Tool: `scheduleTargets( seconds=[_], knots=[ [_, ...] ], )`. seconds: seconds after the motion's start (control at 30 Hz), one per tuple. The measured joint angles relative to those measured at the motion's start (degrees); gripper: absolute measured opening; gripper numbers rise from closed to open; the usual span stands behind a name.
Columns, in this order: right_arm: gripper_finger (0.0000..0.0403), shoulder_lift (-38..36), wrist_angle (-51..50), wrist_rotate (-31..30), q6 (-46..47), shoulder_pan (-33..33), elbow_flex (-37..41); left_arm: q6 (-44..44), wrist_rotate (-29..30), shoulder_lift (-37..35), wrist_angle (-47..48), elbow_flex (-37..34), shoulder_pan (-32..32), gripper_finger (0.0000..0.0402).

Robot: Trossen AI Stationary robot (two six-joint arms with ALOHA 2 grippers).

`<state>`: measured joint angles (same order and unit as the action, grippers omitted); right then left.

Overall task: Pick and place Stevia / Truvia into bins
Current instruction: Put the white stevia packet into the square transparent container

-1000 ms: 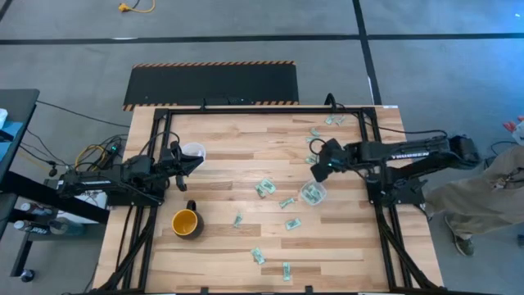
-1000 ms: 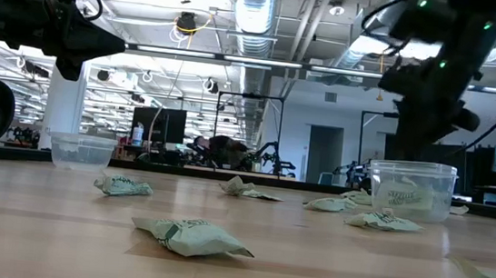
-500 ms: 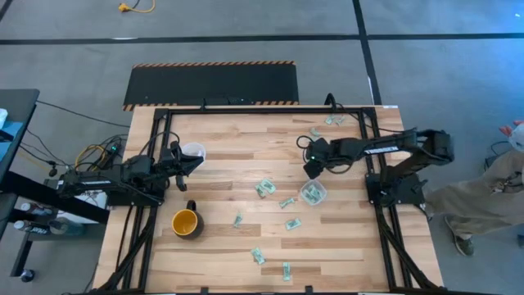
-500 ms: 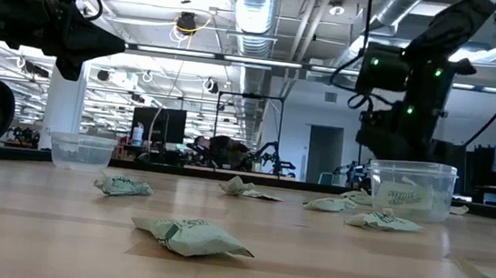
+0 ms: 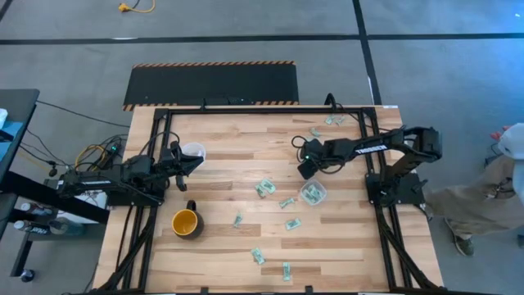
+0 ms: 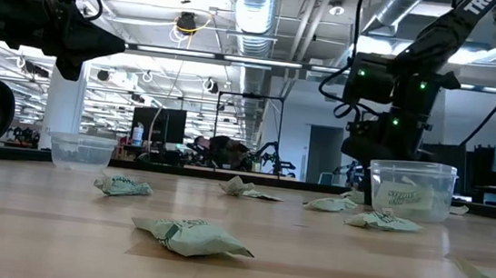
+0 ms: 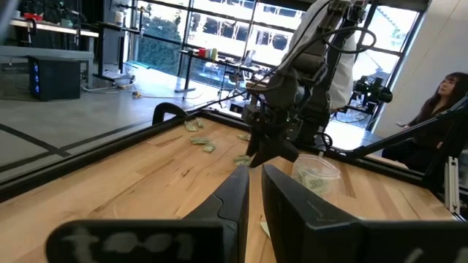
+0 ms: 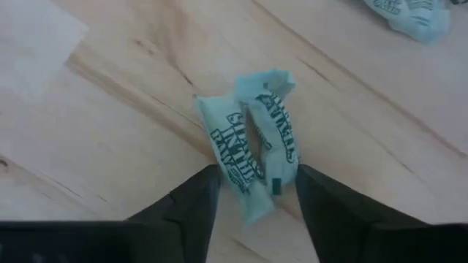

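In the right wrist view my right gripper (image 8: 252,201) is open, pointing down over a crumpled pale green sachet (image 8: 252,150) that lies flat on the wood, one finger on each side of its near end. From above, this gripper (image 5: 304,168) is just beyond the right clear cup (image 5: 312,192), which holds sachets. My left gripper (image 5: 196,164) hovers shut beside the left clear cup (image 5: 193,152). Several more sachets (image 5: 264,188) lie scattered on the table. My right gripper comes at the sachet from above, and its fingers (image 8: 194,204) stand close on both sides of the sachet's lower end (image 8: 256,204). I cannot tell whether they touch it. The sachet lies on the table.
A yellow mug (image 5: 187,222) stands near the left front. Sachets lie by the far right corner (image 5: 334,120) and toward the near edge (image 5: 257,256). Black frame rails (image 5: 246,111) border the table. A person (image 5: 499,184) sits beyond the right edge.
My right gripper has moved from above the right cup toward the table's left and come down toward the table, ending over a loose sachet. The left arm has kept still.
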<state>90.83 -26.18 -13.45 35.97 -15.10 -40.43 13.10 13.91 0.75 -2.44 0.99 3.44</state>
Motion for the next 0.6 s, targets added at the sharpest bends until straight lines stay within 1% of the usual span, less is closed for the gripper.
scheduleTargets(
  seconds=[0.4, 0.43, 0.53, 0.6],
  knots=[
    [0.0010, -1.4, 0.7, -2.1, -0.2, 0.3, 0.4, 0.0, 0.0, 0.0, 0.0, 0.0, 0.0, 0.0027],
    [0.0006, -1.4, 0.7, -2.0, -0.4, 0.4, 0.4, 0.0, 0.0, 0.0, 0.0, 0.0, 0.0, 0.0027],
    [0.0012, -1.5, 0.2, -1.9, -0.5, 0.9, 0.3, 0.0, 0.0, 0.0, 0.0, 0.0, 0.0, 0.0027],
    [0.0012, -1.5, -2.3, -1.9, -0.5, 1.6, -0.3, 0.0, 0.0, 0.0, 0.0, 0.0, 0.0, 0.0027]
  ],
)
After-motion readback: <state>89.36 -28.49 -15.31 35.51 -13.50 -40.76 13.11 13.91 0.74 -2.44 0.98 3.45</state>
